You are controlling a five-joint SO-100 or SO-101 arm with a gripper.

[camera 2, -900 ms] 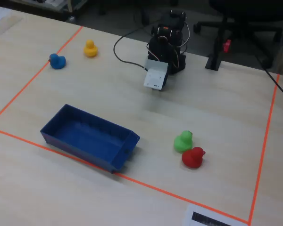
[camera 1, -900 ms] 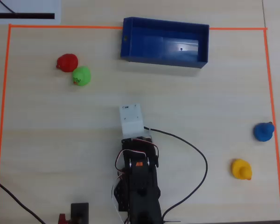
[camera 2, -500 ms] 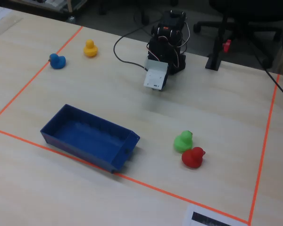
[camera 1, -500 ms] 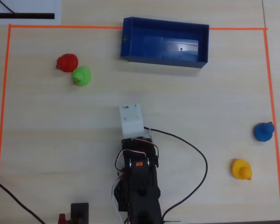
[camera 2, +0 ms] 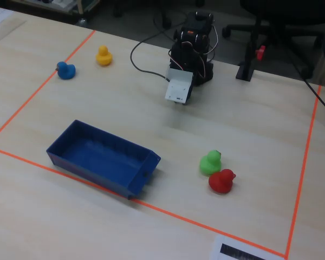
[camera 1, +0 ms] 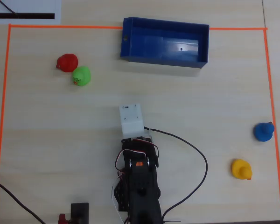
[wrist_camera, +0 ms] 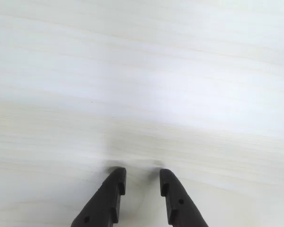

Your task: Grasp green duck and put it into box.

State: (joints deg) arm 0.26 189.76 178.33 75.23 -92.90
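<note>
Green rubber duck (camera 1: pixel 81 75) on the pale wood table (camera 1: pixel 46 140), touching the red duck (camera 1: pixel 66 62) at its upper left in the overhead view; in the fixed view the green duck (camera 2: pixel 210 162) lies just beside the red duck (camera 2: pixel 222 181). The dark blue box (camera 1: pixel 165 42), an open-top tray on the orange tape line (camera 1: pixel 3 93), appears empty, and lies well apart from the green duck. The claw (wrist_camera: pixel 141 182) hangs over bare table near the middle of the taped area, its two dark fingers (wrist_camera: pixel 114 189) slightly parted and holding nothing. The green duck lies well apart from the claw, up and to the left in the overhead view. A blue duck (camera 1: pixel 263 131) and a yellow duck (camera 1: pixel 241 169) sit near the right tape edge.
</note>
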